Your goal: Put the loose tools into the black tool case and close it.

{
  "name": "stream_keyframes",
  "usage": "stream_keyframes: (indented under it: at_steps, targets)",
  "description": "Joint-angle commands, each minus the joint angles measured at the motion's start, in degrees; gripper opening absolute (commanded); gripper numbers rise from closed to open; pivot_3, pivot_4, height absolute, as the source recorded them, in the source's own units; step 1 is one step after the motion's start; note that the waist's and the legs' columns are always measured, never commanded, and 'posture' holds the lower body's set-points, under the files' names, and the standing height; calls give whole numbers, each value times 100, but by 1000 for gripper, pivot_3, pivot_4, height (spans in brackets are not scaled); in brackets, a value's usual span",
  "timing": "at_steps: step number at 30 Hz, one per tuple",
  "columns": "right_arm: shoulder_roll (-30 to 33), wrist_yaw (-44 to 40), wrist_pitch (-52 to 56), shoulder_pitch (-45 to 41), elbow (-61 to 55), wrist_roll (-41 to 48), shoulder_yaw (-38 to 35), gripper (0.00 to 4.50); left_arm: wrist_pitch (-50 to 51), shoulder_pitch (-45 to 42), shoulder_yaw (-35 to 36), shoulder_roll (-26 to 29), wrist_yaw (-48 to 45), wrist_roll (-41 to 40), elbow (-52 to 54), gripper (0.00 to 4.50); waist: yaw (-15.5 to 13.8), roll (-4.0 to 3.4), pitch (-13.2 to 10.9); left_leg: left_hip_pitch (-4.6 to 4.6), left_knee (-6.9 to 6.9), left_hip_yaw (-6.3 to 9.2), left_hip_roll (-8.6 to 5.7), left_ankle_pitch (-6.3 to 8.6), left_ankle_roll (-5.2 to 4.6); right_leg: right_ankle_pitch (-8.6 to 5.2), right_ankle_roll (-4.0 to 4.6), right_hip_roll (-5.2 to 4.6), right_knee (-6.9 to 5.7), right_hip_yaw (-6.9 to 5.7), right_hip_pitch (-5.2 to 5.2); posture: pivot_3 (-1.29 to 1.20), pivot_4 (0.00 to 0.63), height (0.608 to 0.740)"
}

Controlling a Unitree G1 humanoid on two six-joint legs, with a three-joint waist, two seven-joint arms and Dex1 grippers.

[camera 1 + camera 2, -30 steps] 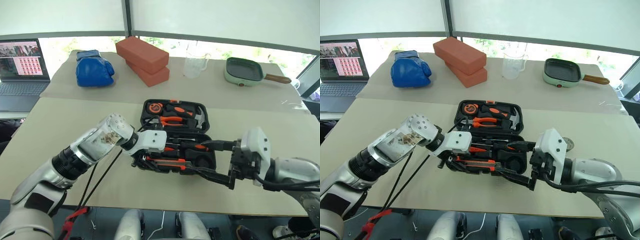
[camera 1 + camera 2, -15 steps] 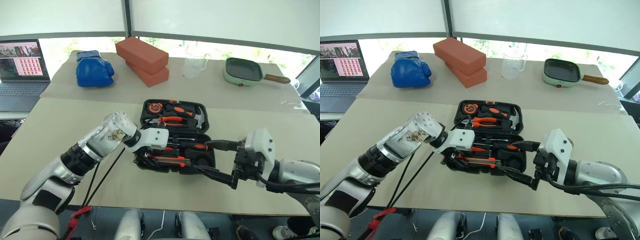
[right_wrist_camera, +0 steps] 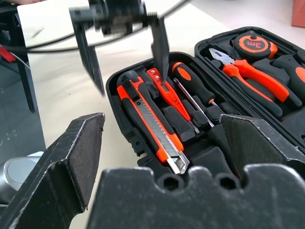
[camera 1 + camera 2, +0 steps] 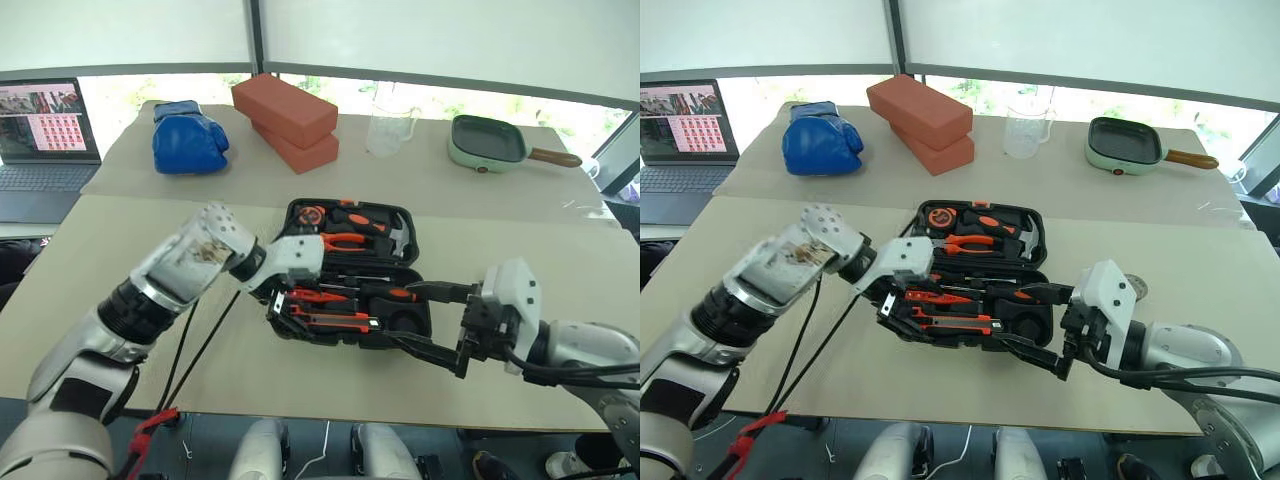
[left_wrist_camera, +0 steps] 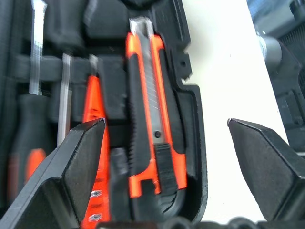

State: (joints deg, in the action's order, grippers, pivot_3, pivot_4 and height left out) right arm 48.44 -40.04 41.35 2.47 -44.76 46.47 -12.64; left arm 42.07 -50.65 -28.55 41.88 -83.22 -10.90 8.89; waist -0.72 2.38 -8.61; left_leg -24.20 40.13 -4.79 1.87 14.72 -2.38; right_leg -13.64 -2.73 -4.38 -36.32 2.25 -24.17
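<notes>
the black tool case (image 4: 352, 275) lay open in the middle of the front table (image 4: 90, 290), lid half towards the back. in the lid half sat a round orange tape measure (image 4: 311, 214), orange pliers (image 4: 345, 240) and a hammer (image 4: 393, 235). in the near half the black-and-orange knife (image 4: 330, 320) lay in the front slot, touching the case wall. next to it was a slim orange screwdriver (image 4: 318, 297), then a black-and-orange screwdriver (image 4: 390, 293) w/ its shaft pointing to the robot's left. a round dark recess (image 4: 405, 322) was at the right end of the near half; cannot tell if the tape roll was in it.

left gripper (image 4: 285, 298) hovered over the left end of the near half, fingers spread wide and empty, one finger (image 5: 71, 167) over the orange screwdriver, the other (image 5: 267, 167) out over the table. right gripper (image 4: 425, 320) was at the right end of the case, also wide open w/ nothing in it, its fingers on both sides of that corner, so they stood in the way of the lid.

at the back on the 2nd table: a blue boxing glove (image 4: 187, 136), 2 red bricks (image 4: 285, 120) stacked, a clear measuring jug (image 4: 388, 128), a green square pan (image 4: 490, 142). a laptop (image 4: 40, 130) stood far left. black cables (image 4: 200, 350) hung under the left arm, across the table edge.
</notes>
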Motion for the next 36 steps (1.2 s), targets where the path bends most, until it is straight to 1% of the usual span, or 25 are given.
stream_keyframes:
  at_steps: [1, 2, 3, 4, 7, 9, 10, 17, 23, 29, 31, 36]
  targets:
    - [-42, -30, -170, -115, -33, 2, -53, 4500, -404, 27, 90, -205, 185, 52, -197, 2969, -7, 0, 0, 0, 1, 0, 0, 0, 0, 0, 0, 0, 0, -1, 1, 0, 150, 738]
    - [-43, -30, -170, -127, -25, 0, -46, 4500, -499, 59, 59, -248, 223, 95, -265, 2579, -6, 0, 0, 0, 1, 0, -1, 0, 0, 0, 0, 0, 0, -1, 0, 0, 150, 738]
    - [-39, -31, -163, -133, -27, 7, -55, 4500, -586, 98, 41, -289, 249, 114, -308, 2358, -1, 0, 0, 0, 2, 0, -1, 0, 0, 1, -1, 0, 0, 0, 1, 0, 150, 738]
    - [-34, -31, -154, -137, -29, 9, -63, 4500, -725, 162, -6, -301, 250, 166, -340, 1894, 1, 0, 0, 0, 2, 0, -1, 0, 0, 1, -1, 1, 0, 0, 0, 0, 150, 738]
    - [-21, -39, -130, -129, -43, 13, -97, 4500, -924, 280, -68, -293, 200, 254, -356, 903, 6, 0, 0, 0, 1, 0, 1, 0, 0, 1, 0, 2, -1, 0, -2, 0, 150, 738]
    - [-12, -39, -118, -112, -61, 22, -124, 4500, -941, 323, -80, -273, 178, 263, -340, 162, 4, 0, 0, -1, 1, 0, 1, 0, 0, 1, 0, 2, -2, 0, -2, 0, 150, 738]
    - [-12, -35, -112, -104, -64, 27, -135, 4500, -945, 344, -96, -271, 181, 277, -341, 75, 4, 0, 0, -1, 1, 0, 1, 0, 0, 1, 0, 2, -2, 0, -2, 0, 150, 738]
    - [-20, 6, -72, -120, -81, 75, -144, 4500, -1186, 467, -380, -289, 338, 724, -504, 75, -8, 0, 0, -1, 3, 0, -1, 0, 0, 1, -1, 0, -1, 0, 1, 0, 150, 738]
    - [0, 5, -58, -108, -85, 122, -174, 4500, -1338, 694, -530, -254, 341, 890, -527, 75, 2, -3, 3, 5, 5, 0, 0, 0, 0, 1, -1, 0, -7, 1, 5, 0, 150, 738]
    - [2, 17, -44, -156, -81, 128, -128, 4500, -1637, 863, -598, -373, 487, 1084, -886, 75, -8, -10, 10, 20, 8, -2, -1, 0, 0, 1, -1, -1, -17, 5, 16, 0, 150, 738]
    - [9, 13, -38, -162, -81, 137, -132, 4500, -1585, 871, -496, -386, 416, 966, -853, 75, -14, -12, 12, 25, 14, -2, -1, 0, 0, 0, 0, -1, -27, 5, 20, 0, 150, 738]
    - [42, -6, -28, -142, -69, 183, -177, 4500, -1078, 605, 47, -440, 155, 288, -621, 75, 7, -12, 12, 38, 15, -4, 1, 0, 0, -2, 3, 0, -41, 11, 23, 0, 150, 738]
